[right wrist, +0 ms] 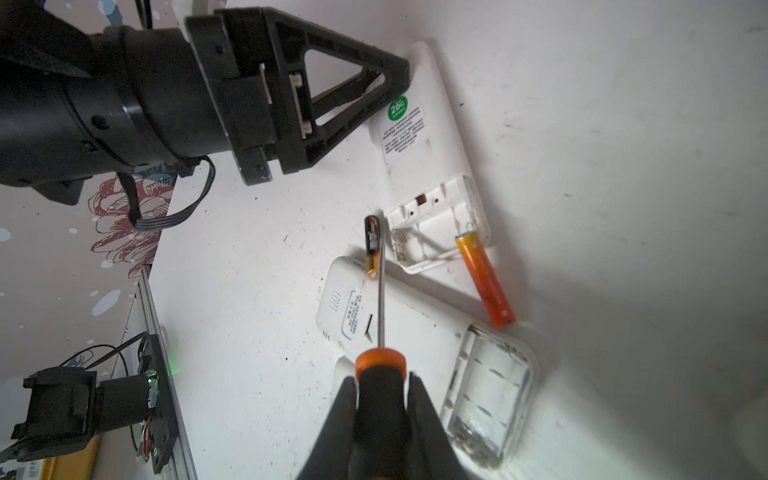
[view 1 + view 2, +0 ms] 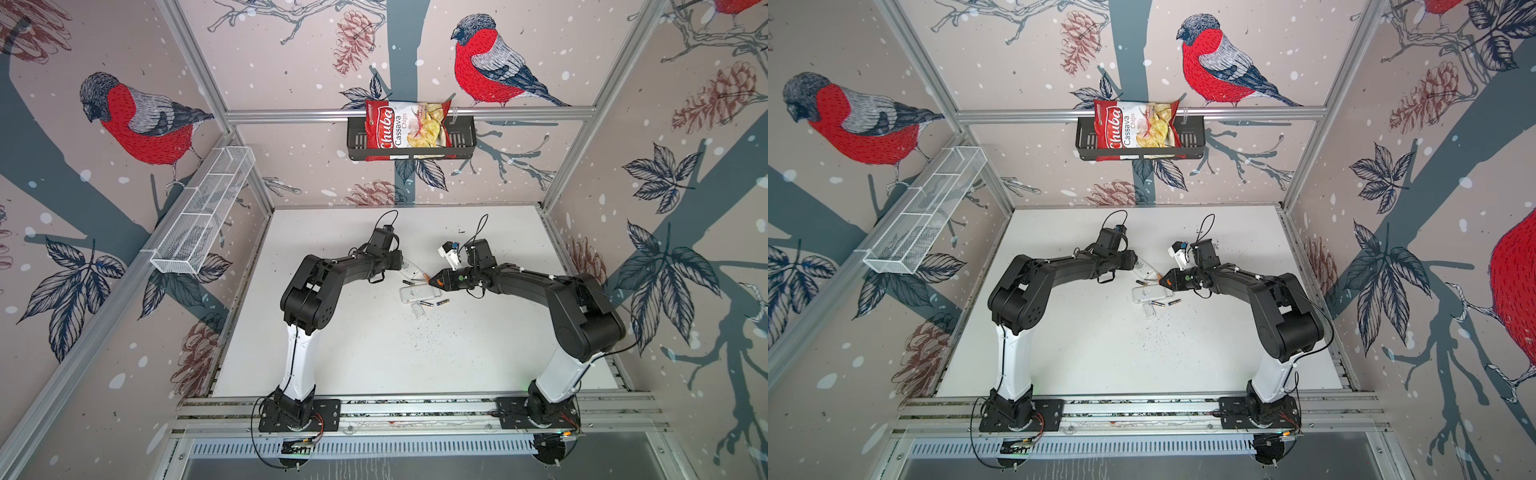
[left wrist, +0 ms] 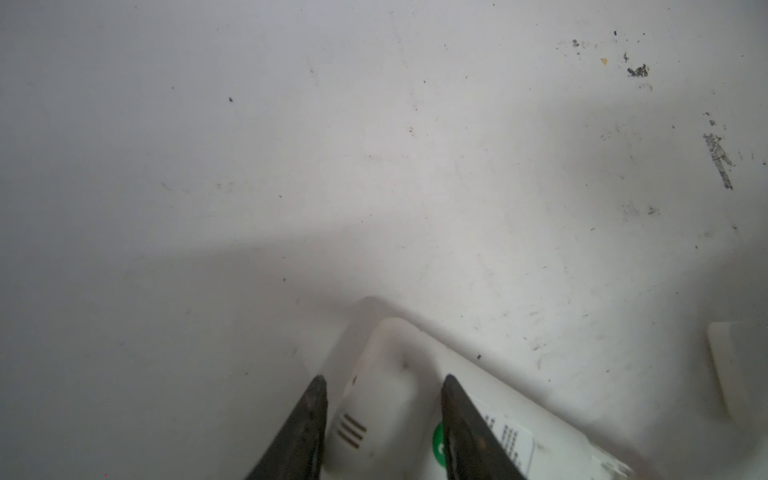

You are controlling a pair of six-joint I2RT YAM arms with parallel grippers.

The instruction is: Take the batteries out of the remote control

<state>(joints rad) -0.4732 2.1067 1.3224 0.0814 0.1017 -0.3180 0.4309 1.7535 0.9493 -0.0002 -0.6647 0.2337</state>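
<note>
My left gripper (image 3: 384, 380) is shut on the narrow end of a white remote control (image 3: 386, 399) with a green sticker, lying face down on the table. The remote control's (image 1: 419, 137) back compartment (image 1: 436, 224) is open. An orange-red battery (image 1: 484, 282) sticks out of it at a slant, one end still inside. A dark battery (image 1: 371, 245) lies on the table beside the compartment. My right gripper (image 1: 381, 380) is shut on an orange-and-black screwdriver (image 1: 380, 365), its tip at the compartment's edge. Two more dark batteries (image 2: 436, 302) lie on the table.
A second white remote (image 1: 415, 332) with an open, empty compartment (image 1: 486, 399) lies just in front of the held one, touching the orange battery's free end. A loose white cover (image 2: 419, 311) lies near it. A small white camera mount sits behind the right gripper (image 2: 432, 280), on the arm.
</note>
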